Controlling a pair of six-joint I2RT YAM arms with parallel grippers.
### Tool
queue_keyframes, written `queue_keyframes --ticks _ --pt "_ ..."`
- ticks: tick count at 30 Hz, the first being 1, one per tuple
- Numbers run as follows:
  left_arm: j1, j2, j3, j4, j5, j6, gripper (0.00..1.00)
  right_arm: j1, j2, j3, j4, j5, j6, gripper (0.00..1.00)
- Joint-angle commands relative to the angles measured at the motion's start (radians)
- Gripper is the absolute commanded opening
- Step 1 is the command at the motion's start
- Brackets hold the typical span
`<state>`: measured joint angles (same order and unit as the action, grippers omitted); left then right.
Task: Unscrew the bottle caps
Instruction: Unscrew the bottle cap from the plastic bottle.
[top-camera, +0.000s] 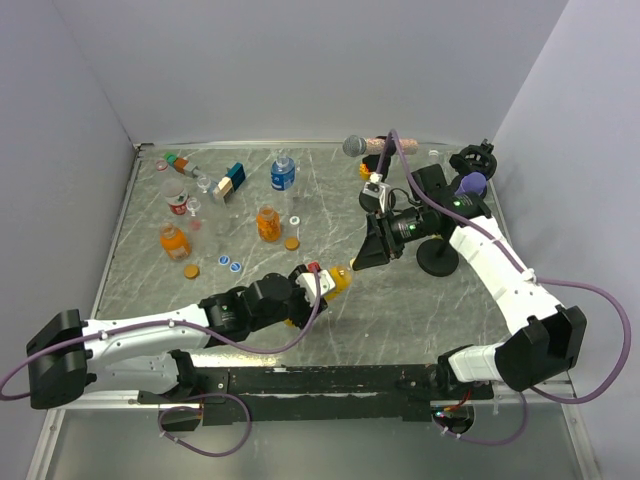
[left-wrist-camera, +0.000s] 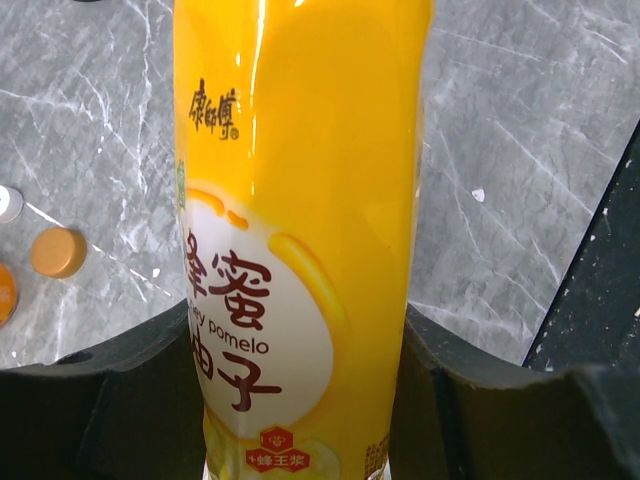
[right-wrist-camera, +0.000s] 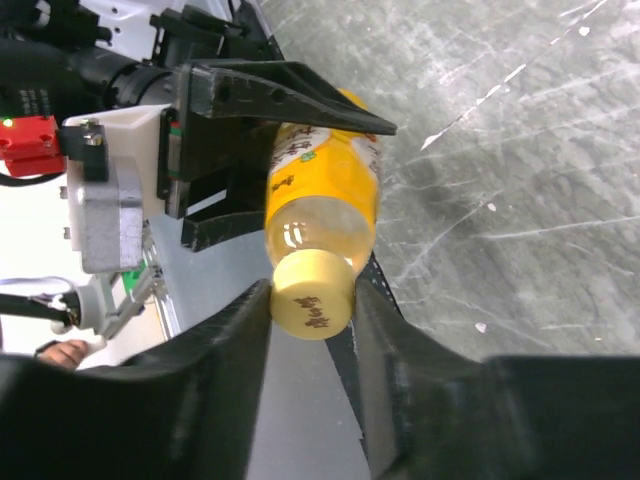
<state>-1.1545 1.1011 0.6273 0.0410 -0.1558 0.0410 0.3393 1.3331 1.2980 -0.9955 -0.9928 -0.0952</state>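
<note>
Although the overhead view hides most of it, we see a tall yellow plastic bottle (top-camera: 338, 282) held between the two arms, over the near middle of the grey marbled surface (top-camera: 450, 300). Its round yellow screw cap (right-wrist-camera: 312, 295) can just be made out from above. The right wrist view also shows it, with the right tool (right-wrist-camera: 312, 305) clenched on it, one finger pressed to each side. The left wrist view cuts off the bottle's top and bottom, showing its printed label and the left tool (left-wrist-camera: 300, 400) grasping its body. That view also brings close a loose orange cap (left-wrist-camera: 57, 251) lying on the surface at left, and a white cap (left-wrist-camera: 7, 203) cut by the edge.
</note>
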Motion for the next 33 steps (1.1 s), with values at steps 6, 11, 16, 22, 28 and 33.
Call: queue_keyframes --ticks 6,11,16,22,28,33 --pt "-0.004 -0.012 0.034 0.138 0.038 0.01 0.25 0.007 -0.012 0.069 -0.055 -0.04 -0.095 0.12" --pt "0.036 -0.076 -0.012 0.178 0.221 0.002 0.25 0.072 -0.011 0.106 -0.146 -0.041 -0.317 0.02" --pt "0.128 -0.127 -0.046 0.183 0.533 -0.018 0.25 0.191 -0.038 0.119 -0.225 -0.038 -0.74 0.01" --pt "0.206 -0.129 -0.044 0.139 0.729 0.014 0.25 0.247 -0.095 0.123 -0.263 -0.001 -1.175 0.04" --pt "0.242 -0.152 -0.043 0.119 0.727 0.054 0.25 0.288 -0.117 0.126 -0.184 0.088 -1.161 0.06" --pt "0.242 -0.135 -0.038 0.102 0.665 0.068 0.25 0.288 -0.156 0.084 -0.074 0.111 -1.03 0.21"
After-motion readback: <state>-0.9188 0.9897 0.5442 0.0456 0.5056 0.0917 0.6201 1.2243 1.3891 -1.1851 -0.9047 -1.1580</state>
